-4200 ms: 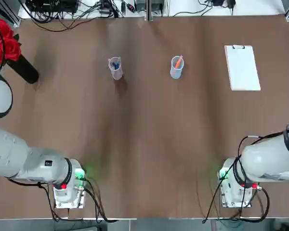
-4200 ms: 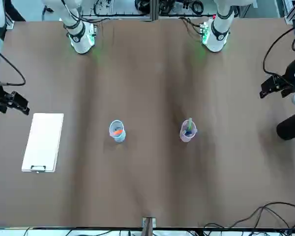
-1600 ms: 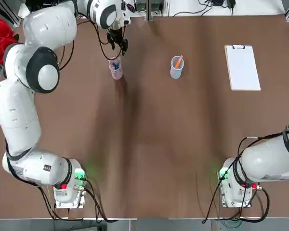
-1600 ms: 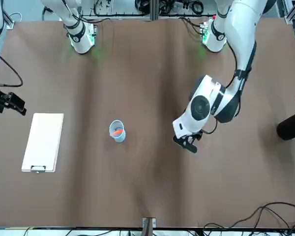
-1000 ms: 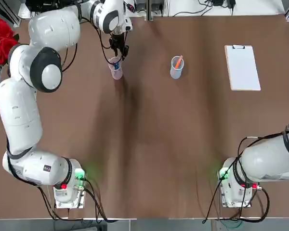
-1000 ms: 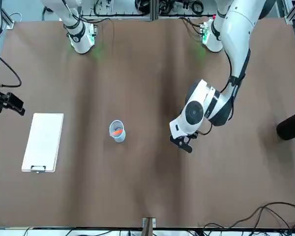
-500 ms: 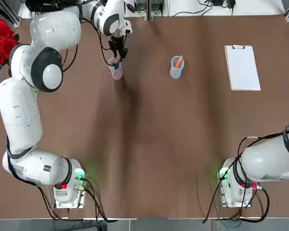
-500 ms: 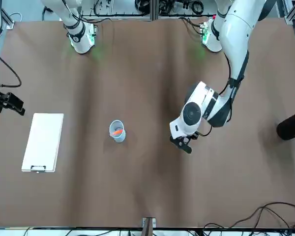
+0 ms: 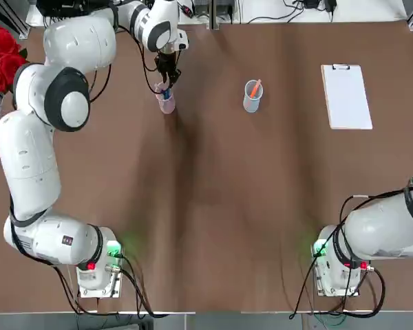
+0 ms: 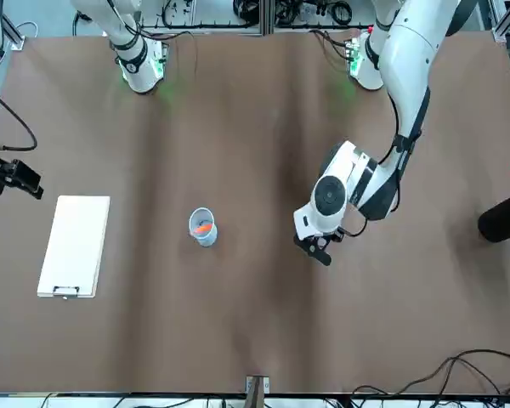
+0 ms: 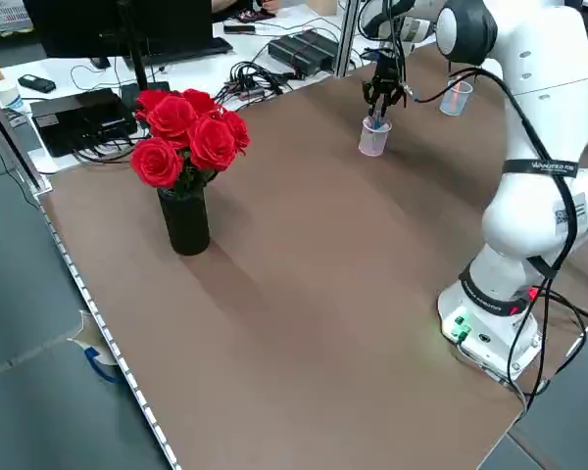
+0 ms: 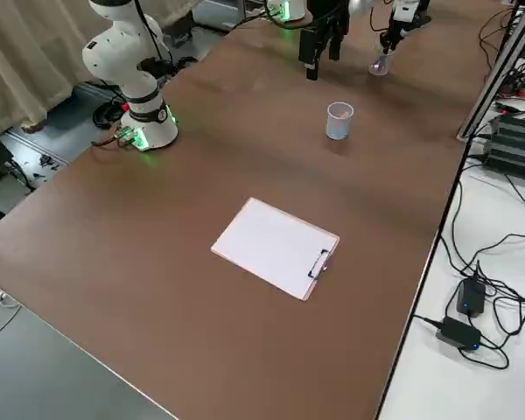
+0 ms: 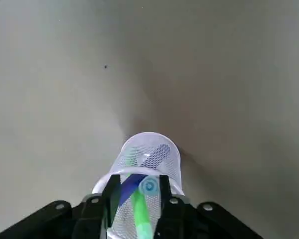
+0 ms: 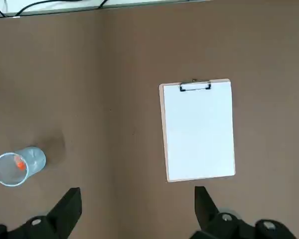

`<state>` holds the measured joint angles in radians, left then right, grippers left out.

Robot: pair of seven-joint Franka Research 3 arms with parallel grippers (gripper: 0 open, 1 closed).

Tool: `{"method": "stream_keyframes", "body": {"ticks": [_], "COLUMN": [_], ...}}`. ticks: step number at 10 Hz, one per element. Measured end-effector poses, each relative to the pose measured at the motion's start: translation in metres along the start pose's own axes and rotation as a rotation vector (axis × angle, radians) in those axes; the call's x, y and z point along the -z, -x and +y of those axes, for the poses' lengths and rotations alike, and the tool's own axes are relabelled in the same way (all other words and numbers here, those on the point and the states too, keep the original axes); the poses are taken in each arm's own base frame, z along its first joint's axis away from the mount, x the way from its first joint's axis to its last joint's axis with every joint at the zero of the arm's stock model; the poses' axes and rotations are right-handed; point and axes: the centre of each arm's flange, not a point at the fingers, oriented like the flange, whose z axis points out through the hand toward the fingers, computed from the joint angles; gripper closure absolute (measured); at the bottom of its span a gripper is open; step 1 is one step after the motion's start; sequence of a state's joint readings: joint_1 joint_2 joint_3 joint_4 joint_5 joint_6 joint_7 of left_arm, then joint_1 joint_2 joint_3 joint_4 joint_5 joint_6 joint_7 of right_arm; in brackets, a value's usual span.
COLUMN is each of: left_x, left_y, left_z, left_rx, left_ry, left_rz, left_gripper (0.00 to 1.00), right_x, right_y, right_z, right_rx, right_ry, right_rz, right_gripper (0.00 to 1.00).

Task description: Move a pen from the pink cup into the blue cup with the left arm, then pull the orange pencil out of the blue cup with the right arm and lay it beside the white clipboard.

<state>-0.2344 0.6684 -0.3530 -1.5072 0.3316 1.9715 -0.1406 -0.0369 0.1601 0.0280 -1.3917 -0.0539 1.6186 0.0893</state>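
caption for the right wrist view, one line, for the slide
Blue cup with orange pencil, white clipboard beyond the right gripper's open fingers.

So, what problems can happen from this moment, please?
The left gripper is over the mouth of the pink cup, where several pens are crowded. Its jaws might catch two pens together, or the wrong one. They are also very near the rim, so lifting could perhaps tip the cup. Later, the orange pencil may be harder to take alone if the new pen lies against it in the blue cup.
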Motion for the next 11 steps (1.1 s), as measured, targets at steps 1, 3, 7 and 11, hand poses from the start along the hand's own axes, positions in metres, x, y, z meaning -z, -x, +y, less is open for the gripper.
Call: {"method": "stream_keyframes", "body": {"ticks": [1,3,7,11], "left_x": [0.000,0.000,0.004,0.054], "left_y": [0.000,0.000,-0.001,0.007], "left_z": [0.000,0.000,-0.001,-0.001], "left_rx": [0.000,-0.001,-0.007,-0.007], "left_ry": [0.000,-0.001,-0.016,-0.036], "left_rz": [0.000,0.000,0.010,0.062], "left_gripper": [0.69,0.73,0.83,0.83], "right_x": [0.000,0.000,0.000,0.000], "right_y": [0.000,0.000,0.000,0.000], "right_z": [0.001,0.002,0.002,0.002], "right_rx": [-0.002,-0.004,-0.003,-0.003], "right_ry": [0.000,0.000,-0.001,-0.001], "right_rz": [0.000,-0.001,-0.001,-0.001], "right_gripper": [0.00,0.00,0.00,0.00]}}
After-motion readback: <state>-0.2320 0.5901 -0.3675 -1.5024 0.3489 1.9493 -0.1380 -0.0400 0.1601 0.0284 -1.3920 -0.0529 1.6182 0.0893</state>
